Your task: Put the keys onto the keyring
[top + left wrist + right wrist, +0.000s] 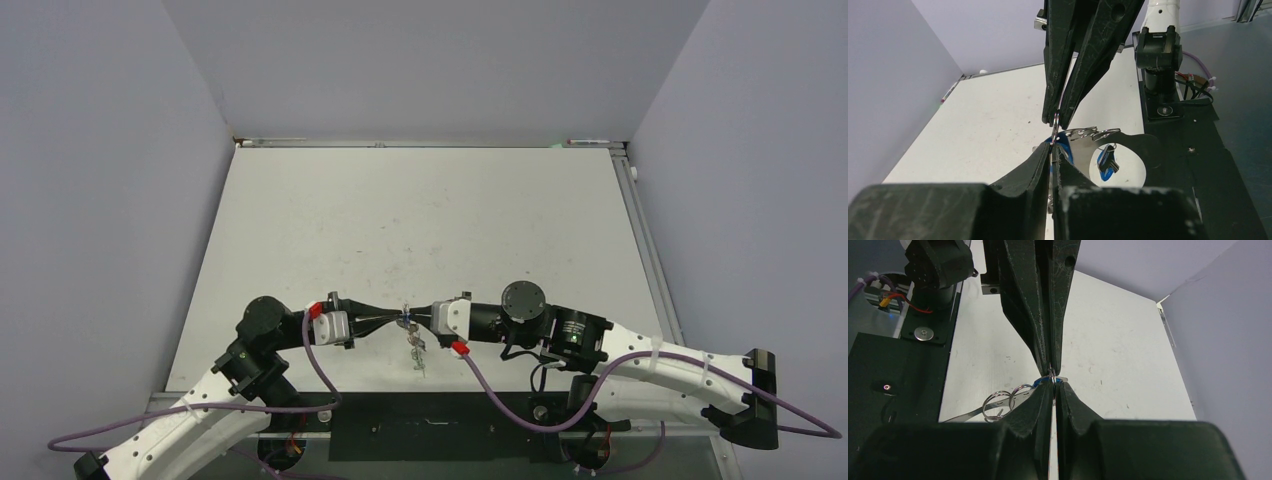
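Seen from above, the left pincer [397, 320] and the right pincer [421, 314] meet tip to tip high over the white table [420, 220], close to its near edge and about midway along it. The thin silvery wire keyring [406, 319] sits between the tips, too fine here to trace. A small bunch of silvery metal keys [415, 348] hangs below it, toward the near edge.

In the left wrist view, the left pincer [1051, 155] has its fingers almost together, nipped on the wire of the keyring [1054, 129]. The right pincer [1058, 119] reaches down from above and is clamped on the same wire. A toothed blade of the keys [1093, 133] juts out to the right, and a blue-tagged one dangles lower.

In the right wrist view, the right pincer [1053, 391] shows only a slit between its fingers. The left pincer [1050, 367] comes in from above with its tips closed, and the keyring [1052, 375] is caught between the two. To the left, a flat blade of the keys [968, 414] and two small split rings [998, 404] hang over the table.
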